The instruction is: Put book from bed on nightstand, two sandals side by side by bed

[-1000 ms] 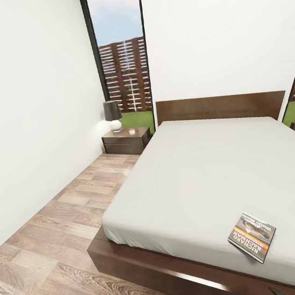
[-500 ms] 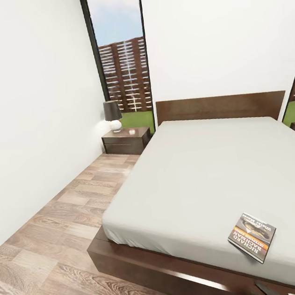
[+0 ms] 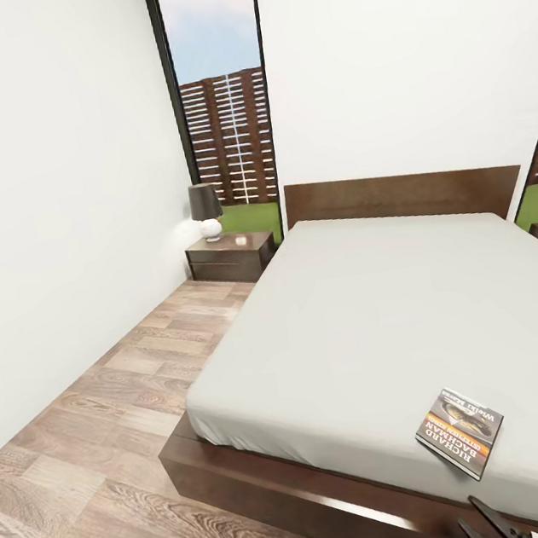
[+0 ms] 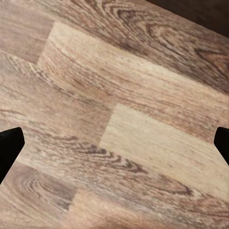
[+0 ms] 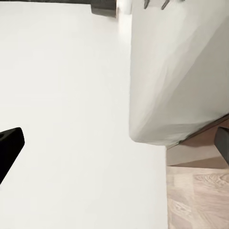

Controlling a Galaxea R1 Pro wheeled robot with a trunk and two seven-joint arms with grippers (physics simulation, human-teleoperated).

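Pale bed; book flat, long axis diagonal; right gripper spread.

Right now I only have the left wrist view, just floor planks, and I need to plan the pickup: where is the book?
Observer: The book lies flat on the bed, near its foot end, on your right side.
Operator: Is an arm near it?
Observer: The right gripper is just short of the book, by the bed frame, its fingers wide apart and holding nothing.
Operator: And a nightstand?
Observer: The nightstand stands left of the headboard, carrying a lamp.
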